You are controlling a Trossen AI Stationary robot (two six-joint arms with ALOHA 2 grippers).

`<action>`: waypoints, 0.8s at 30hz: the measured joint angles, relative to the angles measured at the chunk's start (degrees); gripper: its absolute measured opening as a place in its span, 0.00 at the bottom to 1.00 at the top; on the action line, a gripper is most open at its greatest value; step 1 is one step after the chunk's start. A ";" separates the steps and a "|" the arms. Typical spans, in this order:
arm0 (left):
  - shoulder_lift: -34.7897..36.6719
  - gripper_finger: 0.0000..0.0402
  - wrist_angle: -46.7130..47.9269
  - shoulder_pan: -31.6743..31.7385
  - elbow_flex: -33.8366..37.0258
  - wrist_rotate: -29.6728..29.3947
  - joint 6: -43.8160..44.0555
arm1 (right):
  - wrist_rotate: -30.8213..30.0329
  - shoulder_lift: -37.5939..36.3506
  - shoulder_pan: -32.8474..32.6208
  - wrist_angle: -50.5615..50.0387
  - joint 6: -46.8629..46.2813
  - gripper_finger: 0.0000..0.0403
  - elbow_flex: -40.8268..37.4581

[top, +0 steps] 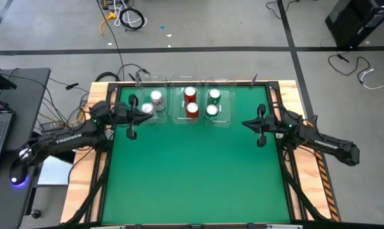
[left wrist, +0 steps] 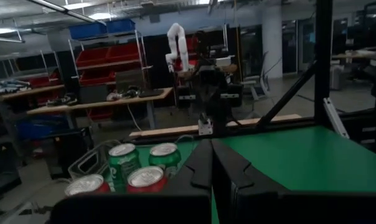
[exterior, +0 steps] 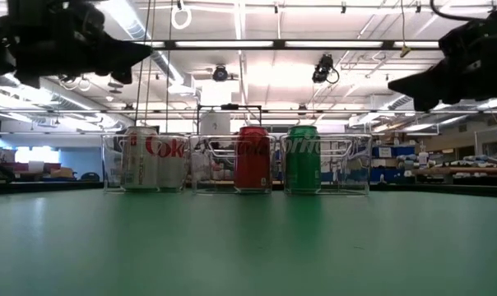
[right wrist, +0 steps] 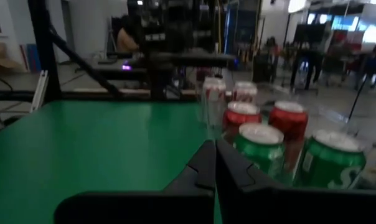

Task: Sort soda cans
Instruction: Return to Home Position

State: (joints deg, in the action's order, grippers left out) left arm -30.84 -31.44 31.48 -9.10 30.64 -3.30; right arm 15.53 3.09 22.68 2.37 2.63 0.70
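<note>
Green worktop (top: pixel 192 172) carries all. Left gripper (left wrist: pixel 211 149) hangs near the left edge and right gripper (right wrist: pixel 214 149) near the right edge, both with jaws closed on nothing. At the far edge three clear bins (exterior: pixel 345 166) stand in a row: two silver cans (top: pixel 156 97) left, two red cans (top: pixel 191 95) middle, two green cans (top: pixel 213 96) right.

left arm: raised at far left, left gripper (left wrist: pixel 211 149) fingers pressed together | right arm: raised at far right, right gripper (right wrist: pixel 214 149) fingers together
</note>
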 joint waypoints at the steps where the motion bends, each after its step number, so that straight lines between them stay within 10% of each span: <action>1: 1.67 0.00 0.17 0.00 1.15 0.00 0.49 | 0.01 -0.68 0.00 -0.02 0.12 0.00 0.01; 14: 30.84 0.00 24.82 0.00 6.44 -0.51 2.44 | -7.52 -1.31 -0.80 -0.98 -6.94 0.00 -0.04; 24: 30.85 0.00 17.28 -0.95 8.60 -2.90 8.06 | -22.47 -1.00 -10.16 -0.43 -6.74 0.00 -0.34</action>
State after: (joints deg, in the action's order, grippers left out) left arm 0.02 -14.16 30.53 -0.49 27.74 4.75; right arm -6.94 2.09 12.52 1.94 -4.10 0.36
